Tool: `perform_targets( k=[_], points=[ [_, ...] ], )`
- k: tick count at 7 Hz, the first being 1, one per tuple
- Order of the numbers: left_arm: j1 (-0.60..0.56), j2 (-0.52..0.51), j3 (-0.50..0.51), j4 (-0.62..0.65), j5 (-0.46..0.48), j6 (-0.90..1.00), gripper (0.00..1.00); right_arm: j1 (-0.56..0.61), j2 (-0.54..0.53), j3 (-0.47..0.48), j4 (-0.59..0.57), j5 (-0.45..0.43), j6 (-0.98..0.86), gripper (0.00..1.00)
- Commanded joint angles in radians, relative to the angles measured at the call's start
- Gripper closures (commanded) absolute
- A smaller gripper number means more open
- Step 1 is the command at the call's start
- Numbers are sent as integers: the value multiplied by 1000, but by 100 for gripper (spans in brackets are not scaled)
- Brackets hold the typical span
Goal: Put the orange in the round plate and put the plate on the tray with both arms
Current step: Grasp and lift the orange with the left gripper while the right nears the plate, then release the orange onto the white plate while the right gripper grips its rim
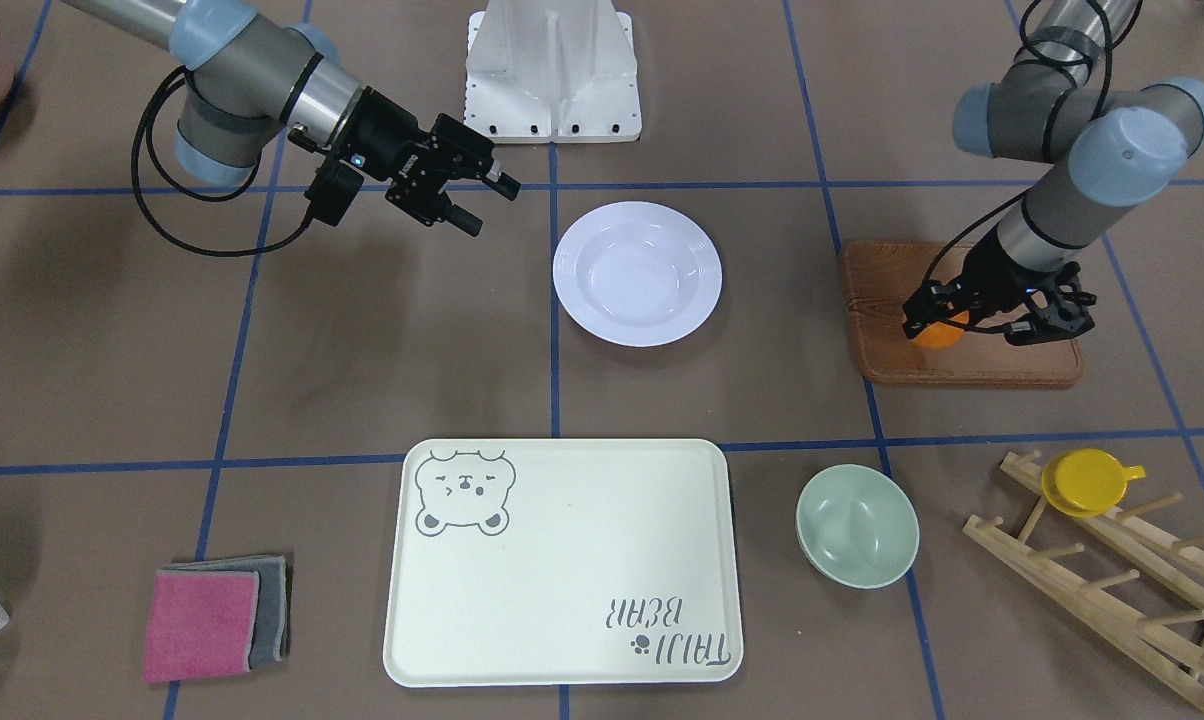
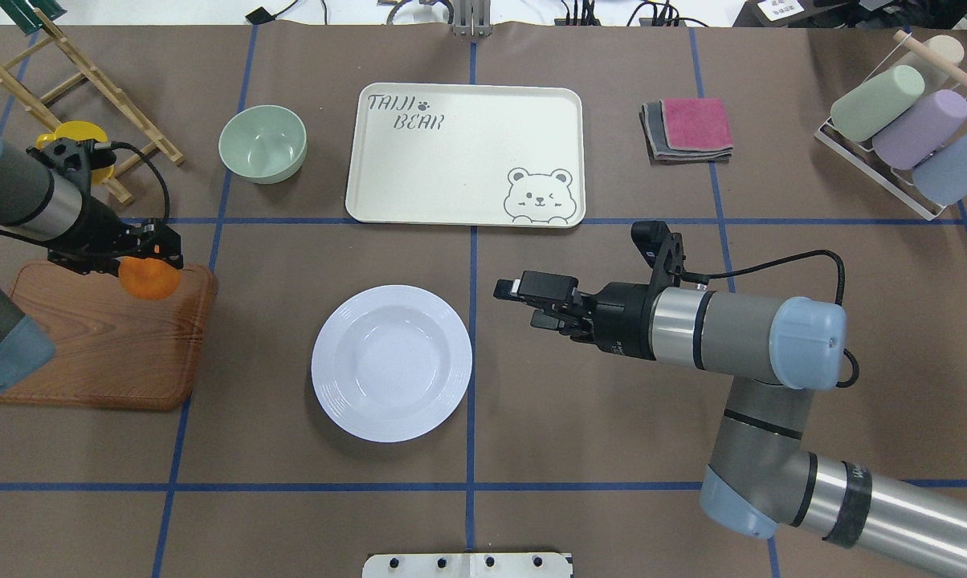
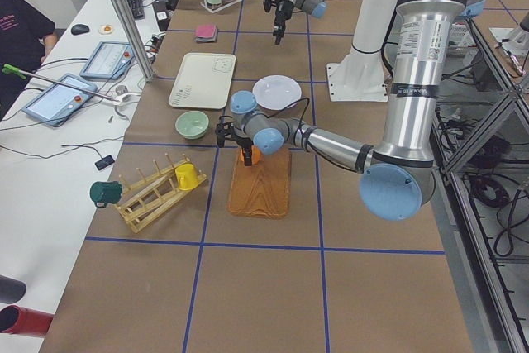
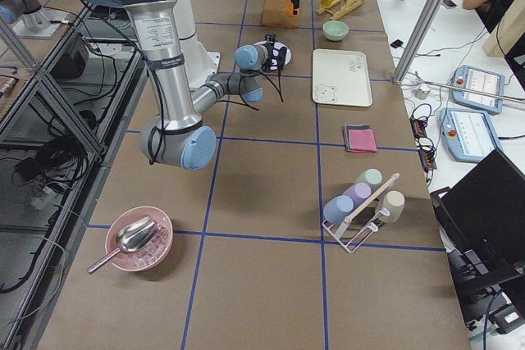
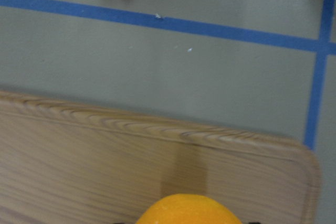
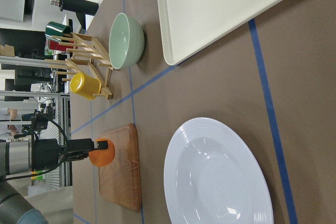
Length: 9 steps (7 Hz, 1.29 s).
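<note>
The orange (image 2: 148,281) is over the far end of a brown wooden board (image 2: 106,345) at the table's left, with my left gripper (image 2: 151,257) shut on it. The left wrist view shows only the top of the orange (image 5: 189,211) above the board. I cannot tell whether it still rests on the wood. The white round plate (image 2: 391,363) lies empty mid-table. My right gripper (image 2: 528,303) hovers open just right of the plate, holding nothing. The cream tray (image 2: 451,172) with the bear drawing lies empty beyond the plate.
A mint-green bowl (image 2: 263,143) stands left of the tray. A wooden peg rack with a yellow cup (image 2: 78,138) sits at the far left corner. Folded pink and grey cloths (image 2: 688,128) and a wire rack of pastel cups (image 2: 901,120) are at the far right.
</note>
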<state>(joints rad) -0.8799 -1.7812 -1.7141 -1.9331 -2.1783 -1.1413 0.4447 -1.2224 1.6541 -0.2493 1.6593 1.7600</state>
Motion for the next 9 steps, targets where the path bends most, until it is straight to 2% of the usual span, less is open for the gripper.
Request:
perform_targets(
  k=[1,3,6,7,8,9],
  points=[
    [89,-140,-16,59,11,-183,26,-6,53,-89,15,-30,-1,1],
    [220,-223,-13,59,98,-311,26,-50,60,-122,9,-27,-2,1],
    [315,-267,-10,57,129,-350,24,-92,61,-128,4,-30,-22,1],
    [343,-268,-9,55,164,-362,17,-99,67,-137,4,-30,-22,1],
    [341,-267,-9,54,167,-356,5,-109,73,-146,5,-30,-22,1],
    [340,-265,-12,54,166,-351,2,-118,83,-164,7,-32,-22,1]
  ],
)
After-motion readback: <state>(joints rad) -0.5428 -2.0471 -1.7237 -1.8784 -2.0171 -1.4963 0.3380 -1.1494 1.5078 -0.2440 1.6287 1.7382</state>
